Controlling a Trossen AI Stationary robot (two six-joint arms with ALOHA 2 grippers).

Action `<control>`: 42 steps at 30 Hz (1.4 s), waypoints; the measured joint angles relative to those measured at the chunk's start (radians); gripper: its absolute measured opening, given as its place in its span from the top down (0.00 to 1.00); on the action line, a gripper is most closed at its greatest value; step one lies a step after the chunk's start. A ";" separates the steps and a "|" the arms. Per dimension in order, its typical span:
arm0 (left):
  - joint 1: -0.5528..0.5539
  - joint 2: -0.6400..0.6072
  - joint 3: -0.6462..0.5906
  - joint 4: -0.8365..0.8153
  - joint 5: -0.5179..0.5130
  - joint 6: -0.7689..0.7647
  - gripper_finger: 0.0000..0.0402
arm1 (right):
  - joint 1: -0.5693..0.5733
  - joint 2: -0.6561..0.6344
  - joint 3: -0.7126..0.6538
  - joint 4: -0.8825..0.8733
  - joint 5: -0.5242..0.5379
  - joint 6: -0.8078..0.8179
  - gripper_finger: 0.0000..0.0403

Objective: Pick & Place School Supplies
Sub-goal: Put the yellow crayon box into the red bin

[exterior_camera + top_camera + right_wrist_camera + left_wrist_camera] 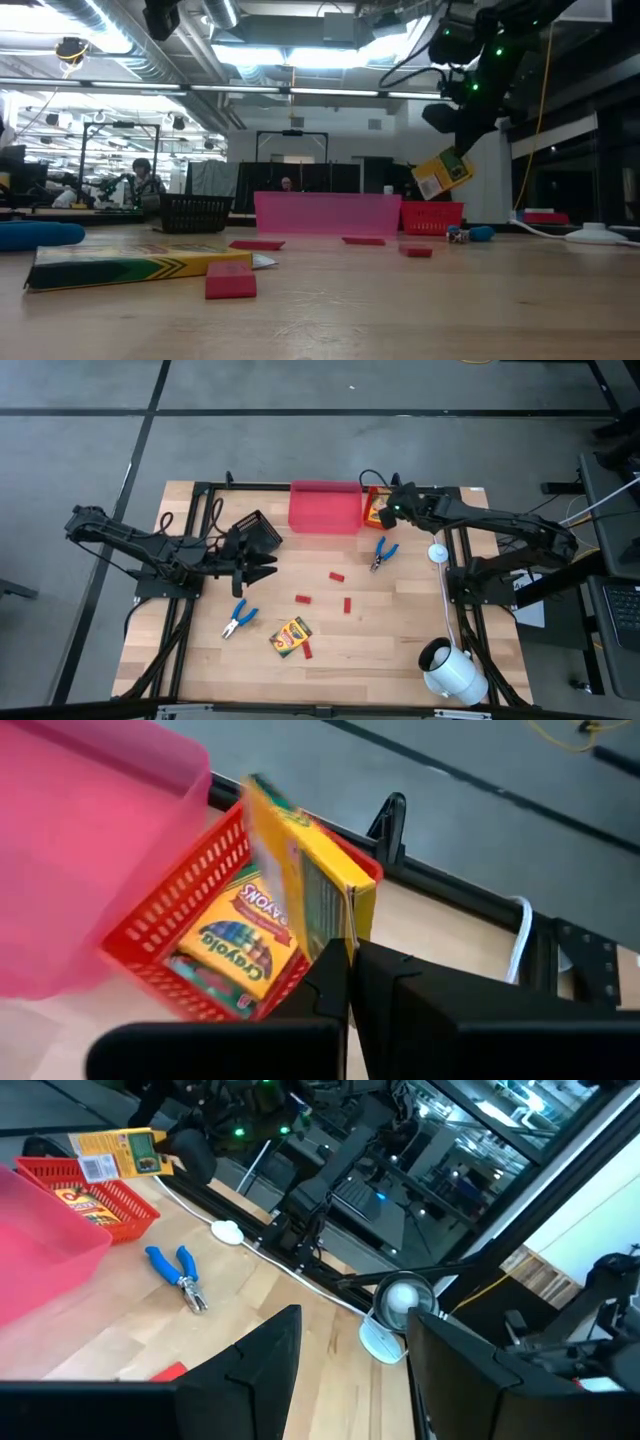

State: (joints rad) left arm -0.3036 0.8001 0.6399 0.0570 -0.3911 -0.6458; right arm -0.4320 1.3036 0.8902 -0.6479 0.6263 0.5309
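Note that a crayon box (290, 636) and red pieces (302, 599) lie on the near counter (400, 660), with pliers (237, 619) beside them. The left gripper (262, 564) hovers with jaws partly open. At the far edge, the right gripper (350, 982) pinches a crayon box (310, 880) above the orange bin (160, 935), half hiding a second box (235, 935) inside.

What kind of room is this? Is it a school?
Probably not a school: it looks like a robot lab or workshop. Two robot arms are mounted at a wooden table, with ceiling pipes overhead and more workbenches behind.
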 joint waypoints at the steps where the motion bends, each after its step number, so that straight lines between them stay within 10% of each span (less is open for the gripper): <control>1: -0.005 0.000 0.000 0.000 -0.007 -0.006 0.55 | 0.000 0.011 0.000 0.005 0.010 -0.005 1.00; 14: -0.036 0.001 0.000 0.044 -0.044 -0.038 0.55 | -0.039 0.115 0.000 0.072 0.065 -0.112 0.99; 23: -0.036 0.001 0.000 0.045 -0.044 -0.048 0.55 | -0.039 0.115 0.000 0.197 0.002 -0.246 0.76; 32: -0.037 0.001 0.000 0.045 -0.044 -0.043 0.55 | -0.021 0.110 0.000 0.196 -0.190 -0.092 0.57; 42: -0.038 0.001 0.000 0.052 -0.044 -0.022 0.55 | 0.062 0.089 0.031 0.181 -0.080 0.076 0.58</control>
State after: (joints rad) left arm -0.3416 0.8013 0.6395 0.1093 -0.4351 -0.6679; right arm -0.3700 1.3922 0.9207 -0.4668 0.5462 0.6071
